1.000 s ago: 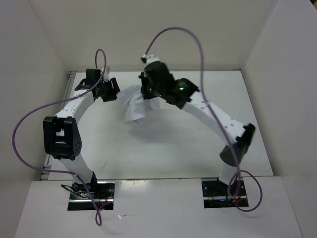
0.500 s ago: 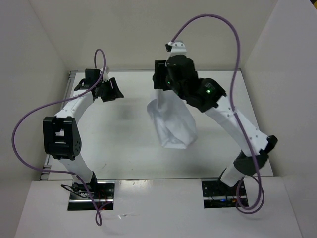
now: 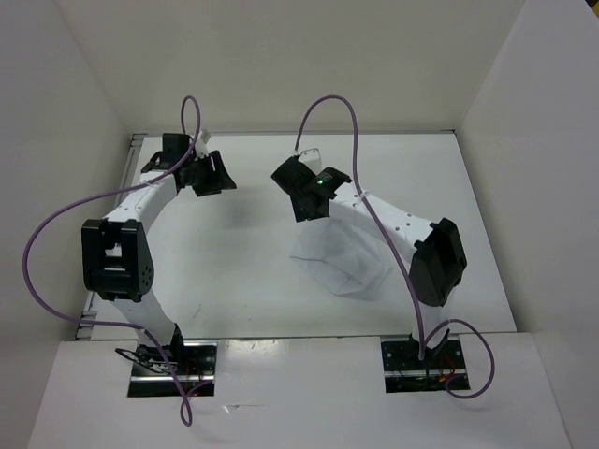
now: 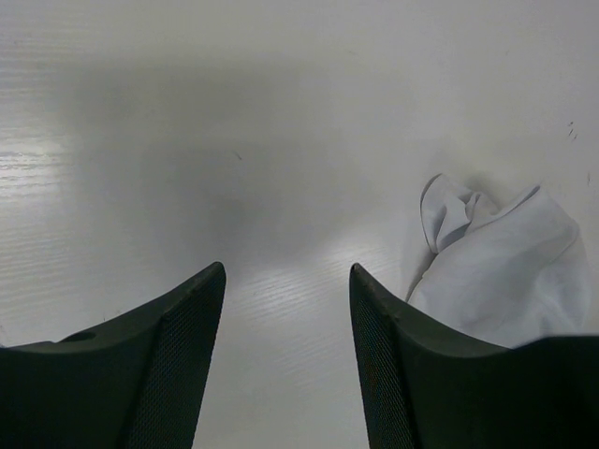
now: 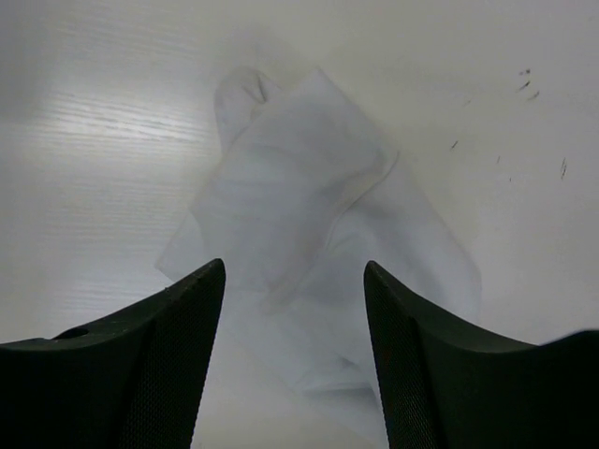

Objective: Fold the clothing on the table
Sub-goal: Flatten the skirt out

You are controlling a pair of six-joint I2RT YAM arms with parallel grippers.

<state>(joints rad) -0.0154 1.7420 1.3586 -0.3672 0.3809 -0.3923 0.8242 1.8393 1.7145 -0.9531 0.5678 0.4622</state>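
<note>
Right gripper (image 5: 293, 269) just let go, jaws spread wide, so the clothing (image 3: 342, 260) dropped in a rumpled heap mid-way across the bench (image 3: 234, 276). Left gripper (image 4: 285, 273) is spread too, holding nothing. Folding basically hasn't started, I'd say.

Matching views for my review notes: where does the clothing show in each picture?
Top external: clothing lies flat, right of centre and towards the near edge.
Left wrist: clothing is low at the right edge, crumpled.
Right wrist: clothing fills the middle, spread out.
Shared landmark: the white table under it in all three views.
</note>
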